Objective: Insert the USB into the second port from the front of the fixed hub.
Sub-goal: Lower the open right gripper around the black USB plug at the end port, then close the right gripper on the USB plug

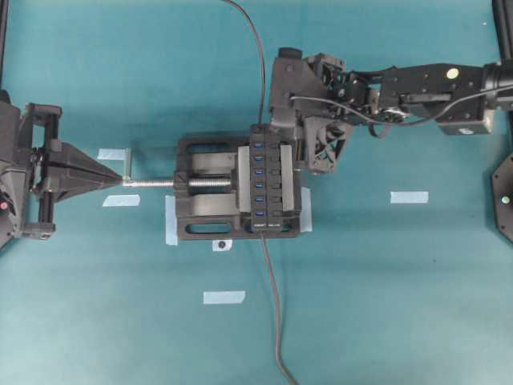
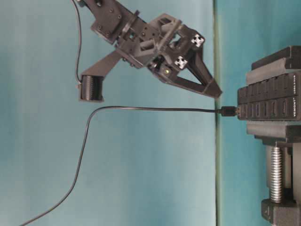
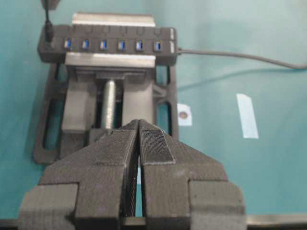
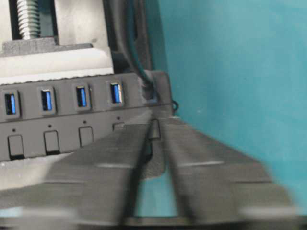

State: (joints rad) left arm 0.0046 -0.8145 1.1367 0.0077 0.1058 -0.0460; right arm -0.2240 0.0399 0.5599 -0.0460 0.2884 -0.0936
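Closest to the right wrist camera, the right pincer [image 4: 153, 127] stands a little apart. A slim gap runs between its fingers [image 4: 196, 153], and we see nothing in it but the hub behind. The picture is blurred here, yet the gap is plain. It holds nothing. From table level its tips hang just beside the USB [image 2: 229, 111], apart from it and from the thin cable [image 2: 141, 108] that trails off the plug.

Just past the tips lies the hub [image 4: 62, 124], and the USB stands plugged into the last port of its row, at the end opposite the hub's own cable [image 1: 275, 321]. The other blue ports in the row are free. We cannot tell whether the plug is pushed fully home.

Beyond the hub is the vise [image 1: 204, 220] that clamps it, taped to the table [image 1: 401, 305], with its silver screw [image 1: 160, 183] running out towards the left arm.

Farther off, the left pincer [image 3: 139, 125] is pressed closed, its pads meeting along a thin seam with nothing between them. It points along the screw at the vise, its tips near the screw's handle. They do not touch it.
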